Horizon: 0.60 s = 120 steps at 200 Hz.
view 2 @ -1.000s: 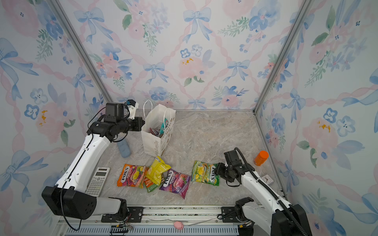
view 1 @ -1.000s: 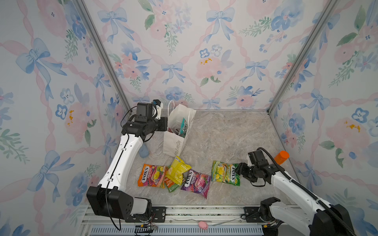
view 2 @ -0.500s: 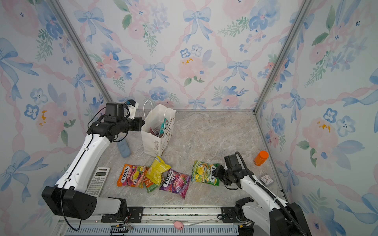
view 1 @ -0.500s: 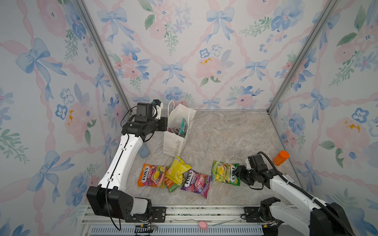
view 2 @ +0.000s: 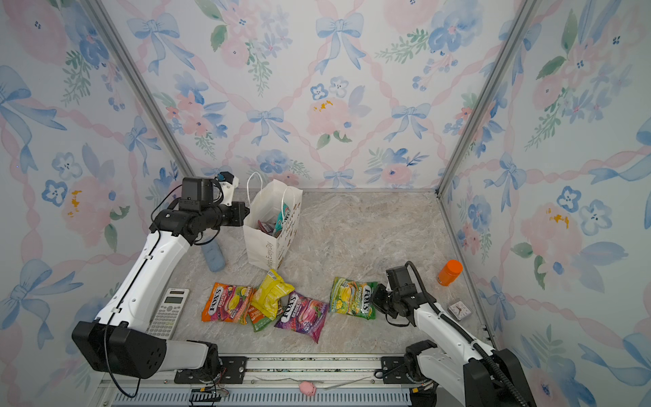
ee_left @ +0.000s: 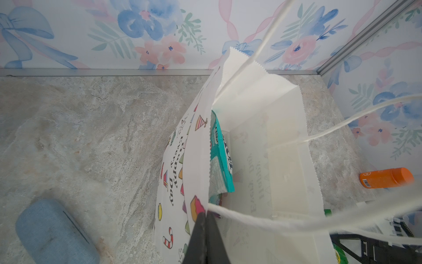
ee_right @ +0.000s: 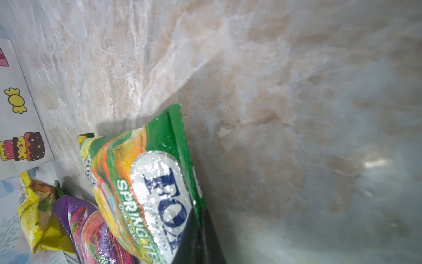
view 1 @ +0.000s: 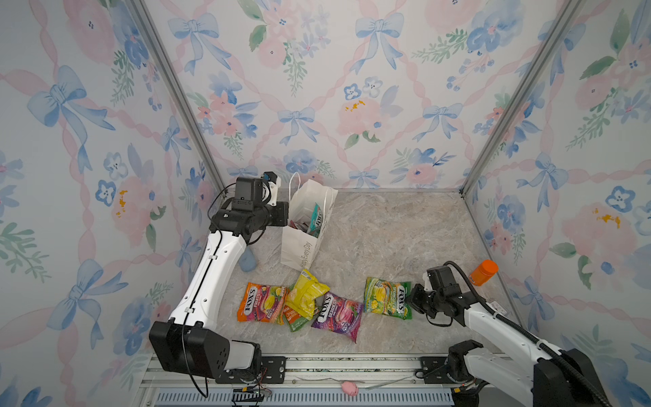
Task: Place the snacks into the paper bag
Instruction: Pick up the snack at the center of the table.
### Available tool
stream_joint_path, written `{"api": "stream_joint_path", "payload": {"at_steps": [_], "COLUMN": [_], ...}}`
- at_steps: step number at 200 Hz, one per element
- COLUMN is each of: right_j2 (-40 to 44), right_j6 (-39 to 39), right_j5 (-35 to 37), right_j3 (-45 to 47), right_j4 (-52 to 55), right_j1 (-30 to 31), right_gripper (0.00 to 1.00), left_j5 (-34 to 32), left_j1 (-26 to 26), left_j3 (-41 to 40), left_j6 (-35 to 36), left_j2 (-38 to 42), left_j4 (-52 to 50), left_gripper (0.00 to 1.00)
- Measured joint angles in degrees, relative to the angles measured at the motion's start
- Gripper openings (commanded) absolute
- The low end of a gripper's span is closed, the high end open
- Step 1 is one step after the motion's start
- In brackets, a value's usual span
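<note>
The white paper bag stands open at the back left, with a teal snack upright inside. My left gripper is shut on the bag's near rim, beside a cord handle. Orange, yellow and purple snacks lie clustered at the front in both top views. A green snack lies to their right. My right gripper is shut on that packet's right edge, low over the table.
An orange-capped bottle stands by the right wall, with a small clock near it. A white calculator lies at the front left under my left arm. A blue case lies left of the bag.
My right gripper has dropped slightly toward the table and closed on the green snack's right edge. The left arm and the bag have not moved.
</note>
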<state>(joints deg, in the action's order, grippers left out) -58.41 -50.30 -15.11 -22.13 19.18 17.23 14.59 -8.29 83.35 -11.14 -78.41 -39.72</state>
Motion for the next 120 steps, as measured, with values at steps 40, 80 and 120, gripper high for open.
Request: {"api": "stream_joint_path", "payload": {"at_steps": [40, 80, 120], "right_j2": [1.5, 2.2, 2.0], "right_j6": [1.1, 2.4, 3.4], "right_j5": [1.1, 2.8, 4.0], "right_j3": [-4.4, -9.9, -15.3], "right_j4": [3.1, 4.8, 6.6], "right_j1": [0.1, 1.1, 3.6], "right_gripper": [0.0, 0.0, 0.0], "left_j5": [0.0, 0.0, 0.0], "left_j1": [0.0, 0.0, 0.0], "left_j3": [0.0, 0.0, 0.0], "left_j6": [0.0, 0.0, 0.0], "left_j2": [0.0, 0.0, 0.0], "left_j4": [0.0, 0.0, 0.0], "left_gripper": [0.0, 0.0, 0.0]}}
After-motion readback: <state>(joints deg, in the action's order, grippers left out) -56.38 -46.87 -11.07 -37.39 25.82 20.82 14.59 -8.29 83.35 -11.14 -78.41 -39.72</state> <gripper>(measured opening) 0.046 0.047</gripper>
